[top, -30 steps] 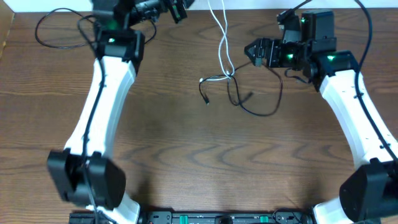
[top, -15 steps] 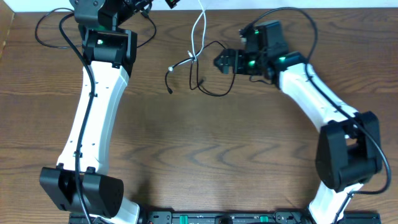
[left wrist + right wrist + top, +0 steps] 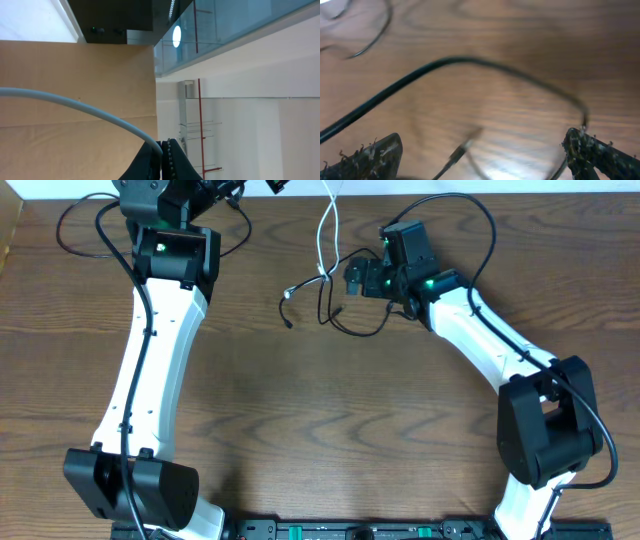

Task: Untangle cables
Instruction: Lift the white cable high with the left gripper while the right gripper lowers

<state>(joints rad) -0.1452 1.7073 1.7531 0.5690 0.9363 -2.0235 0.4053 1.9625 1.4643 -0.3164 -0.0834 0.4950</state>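
The knot of cables hangs near the far edge of the counter (image 3: 300,430), about midway along it. The white cable (image 3: 322,230) rises out of the knot toward that far edge. There the left pincer (image 3: 163,148) has its fingers pressed together on it, lifted off the wood; from that wrist the cord curves away through open air. The black cables (image 3: 358,332) hang looped in the air below the white one, with a loose end trailing toward the counter's left edge. The right pincer (image 3: 349,278) hangs just beside the tangle on its right-edge side, fingers (image 3: 375,156) spread wide apart and gripping nothing. One black strand arches across the gap between them, and a small plug (image 3: 456,156) hangs above the blurred wood. I cannot tell whether the strand touches either finger.
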